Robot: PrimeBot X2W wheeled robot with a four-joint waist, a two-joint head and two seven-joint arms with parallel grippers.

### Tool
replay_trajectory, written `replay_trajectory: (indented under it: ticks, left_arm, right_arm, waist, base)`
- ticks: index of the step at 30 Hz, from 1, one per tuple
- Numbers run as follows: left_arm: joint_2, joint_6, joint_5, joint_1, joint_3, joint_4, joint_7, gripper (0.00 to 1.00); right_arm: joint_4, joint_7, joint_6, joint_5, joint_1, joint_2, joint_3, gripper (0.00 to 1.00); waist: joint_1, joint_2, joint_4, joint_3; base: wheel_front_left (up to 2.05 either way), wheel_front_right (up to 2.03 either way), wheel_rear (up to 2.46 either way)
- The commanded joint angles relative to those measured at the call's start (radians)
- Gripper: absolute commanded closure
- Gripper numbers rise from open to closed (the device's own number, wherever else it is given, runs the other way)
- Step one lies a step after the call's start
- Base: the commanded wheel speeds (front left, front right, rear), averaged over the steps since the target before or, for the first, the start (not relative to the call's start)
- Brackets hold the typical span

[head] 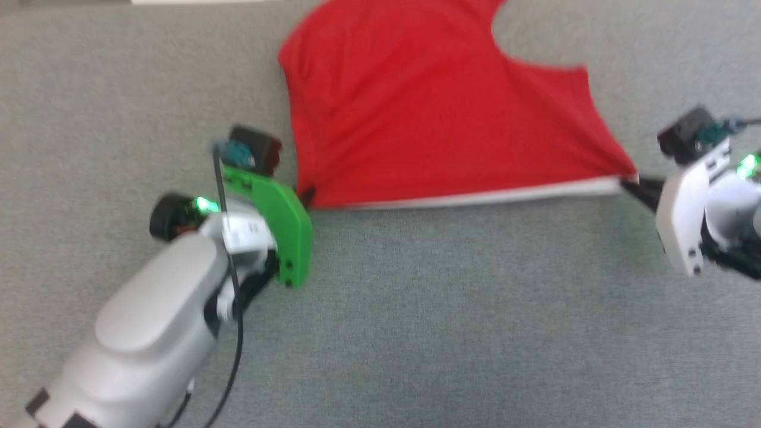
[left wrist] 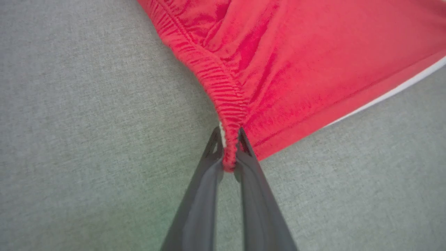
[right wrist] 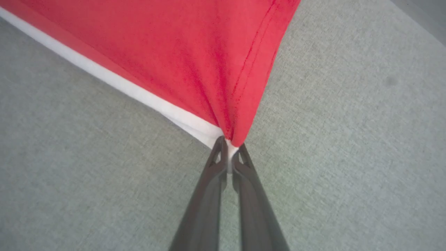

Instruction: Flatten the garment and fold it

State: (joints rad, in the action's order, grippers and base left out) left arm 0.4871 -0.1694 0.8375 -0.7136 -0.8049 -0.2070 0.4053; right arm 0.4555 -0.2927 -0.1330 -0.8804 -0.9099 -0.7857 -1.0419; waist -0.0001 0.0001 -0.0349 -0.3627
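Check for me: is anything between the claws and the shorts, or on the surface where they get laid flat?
Nothing visible stands in the way. The left claw is shut on the shorts at the elastic waistband corner, and the right claw is shut on the white-striped hem corner. No object shows on the grey surface around them.

You are looking at the garment (head: 428,107) lying on the counter (head: 446,309) ahead of you. Your left claw (head: 307,195) is pinching its near left corner and your right claw (head: 631,182) its near right corner, well apart.
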Motion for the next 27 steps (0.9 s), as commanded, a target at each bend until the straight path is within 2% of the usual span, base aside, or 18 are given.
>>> replay_trajectory:
  ticks: [1, 9, 17, 20, 24, 27]
  left_arm:
    - [0.025, -0.016, 0.001, 0.039, -0.005, 0.019, 0.005, 1.0]
    - [0.069, -0.08, 0.021, 0.194, -0.031, 0.157, 0.014, 1.0]
    - [0.125, -0.15, 0.063, 0.387, -0.06, 0.325, 0.025, 1.0]
    - [0.143, -0.186, 0.073, 0.447, -0.067, 0.387, 0.027, 1.0]
    - [0.158, -0.21, 0.069, 0.495, -0.096, 0.444, 0.043, 1.0]
    - [0.161, -0.219, 0.058, 0.499, -0.105, 0.462, 0.046, 1.0]
  right_arm:
    - [-0.012, -0.021, 0.002, -0.018, 0.036, -0.032, 0.0, 1.0]
    - [-0.139, -0.126, 0.002, -0.084, 0.191, -0.128, 0.016, 1.0]
    - [-0.249, -0.227, 0.002, -0.159, 0.383, -0.231, 0.084, 1.0]
    - [-0.29, -0.256, 0.002, -0.174, 0.463, -0.262, 0.116, 1.0]
    - [-0.335, -0.278, 0.002, -0.179, 0.551, -0.292, 0.175, 1.0]
    - [-0.359, -0.251, 0.002, -0.157, 0.574, -0.292, 0.246, 1.0]
  waist:
    - [0.0001, -0.0001, 0.005, 0.081]
    - [0.0001, -0.0001, 0.011, 0.163]
    - [0.0001, -0.0001, 0.016, 0.219]
    - [0.0001, -0.0001, 0.02, 0.225]
    - [0.0001, -0.0001, 0.028, 0.223]
    - [0.0001, -0.0001, 0.036, 0.212]
  base:
    - [0.0, 0.0, 0.0]
    - [0.0, 0.0, 0.0]
    - [0.0, 0.0, 0.0]
    - [0.0, 0.0, 0.0]
    - [0.0, 0.0, 0.0]
    - [0.0, 0.0, 0.0]
